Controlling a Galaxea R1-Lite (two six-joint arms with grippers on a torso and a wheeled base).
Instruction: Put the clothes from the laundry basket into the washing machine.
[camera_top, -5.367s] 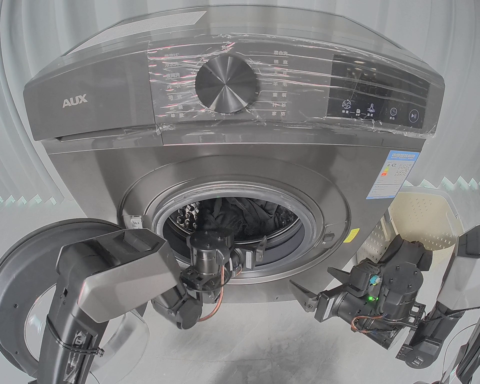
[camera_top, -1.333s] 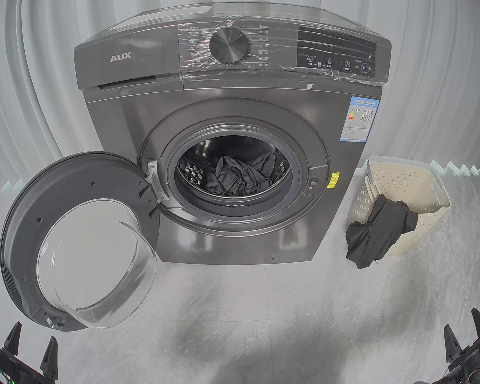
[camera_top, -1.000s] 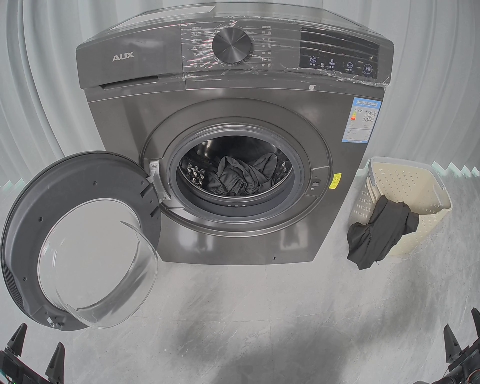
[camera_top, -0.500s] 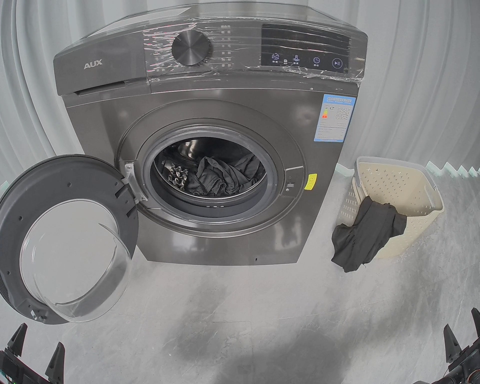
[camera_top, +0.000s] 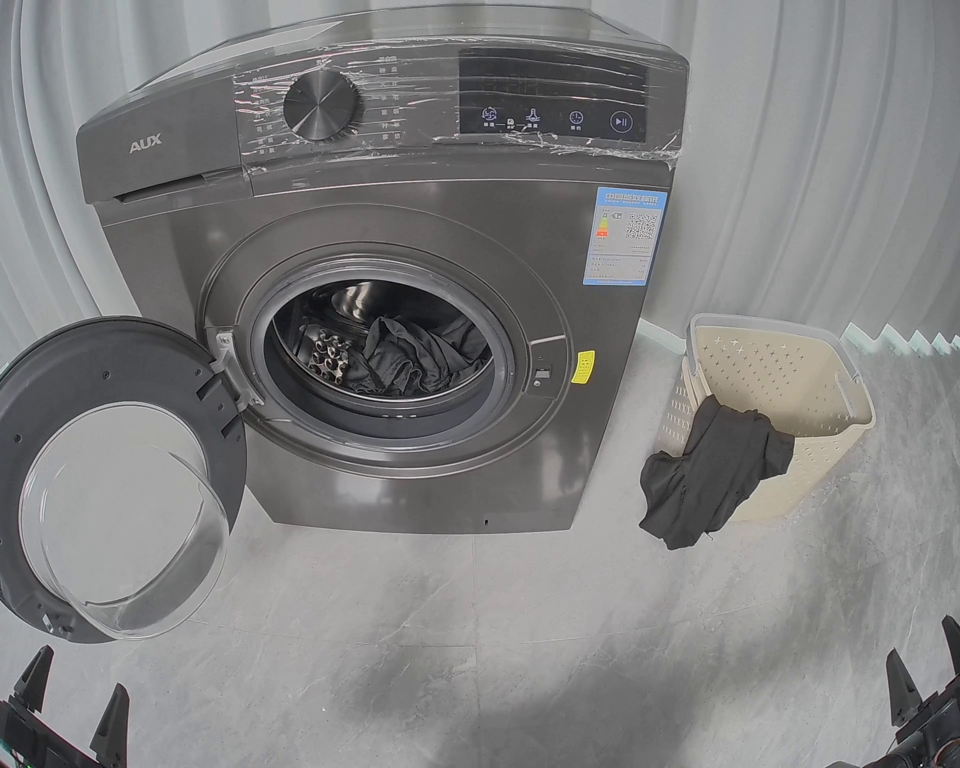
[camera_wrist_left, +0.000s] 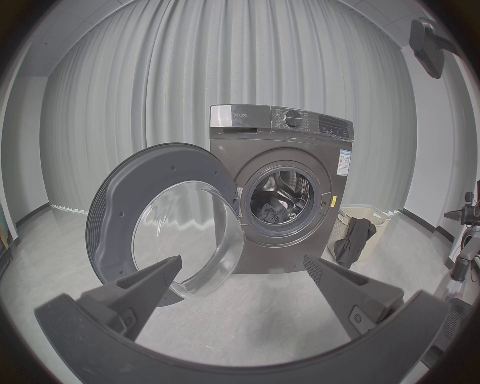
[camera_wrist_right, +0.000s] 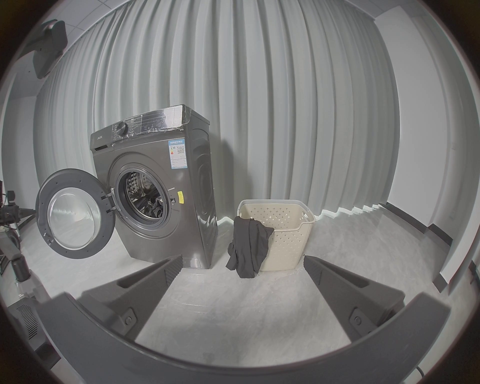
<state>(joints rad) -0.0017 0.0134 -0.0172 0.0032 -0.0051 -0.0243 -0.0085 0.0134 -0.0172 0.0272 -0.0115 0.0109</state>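
The grey washing machine (camera_top: 400, 200) stands ahead with its round door (camera_top: 110, 480) swung open to the left. Dark clothes (camera_top: 400, 355) lie in the drum. Right of the machine sits the cream laundry basket (camera_top: 850, 400), and a dark garment (camera_top: 715, 470) hangs over its front rim down to the floor. My left gripper (camera_top: 80, 670) is open at the bottom left, far from the machine. My right gripper (camera_top: 922, 640) is open at the bottom right, well short of the basket. Both hold nothing. The right wrist view faces the basket (camera_wrist_right: 287, 235) and garment (camera_wrist_right: 247, 245).
A pleated grey curtain (camera_top: 820, 150) runs behind the machine and basket. Bare grey floor (camera_top: 500, 640) stretches between me and them. The open door juts out over the floor at the left. Dark equipment (camera_wrist_left: 467, 240) stands off to the side.
Five seconds ago my left arm was at the drum opening and my right near the basket, with the machine close; now it stands farther off. In the last second the whole view has slid, moving machine and basket leftward in frame.
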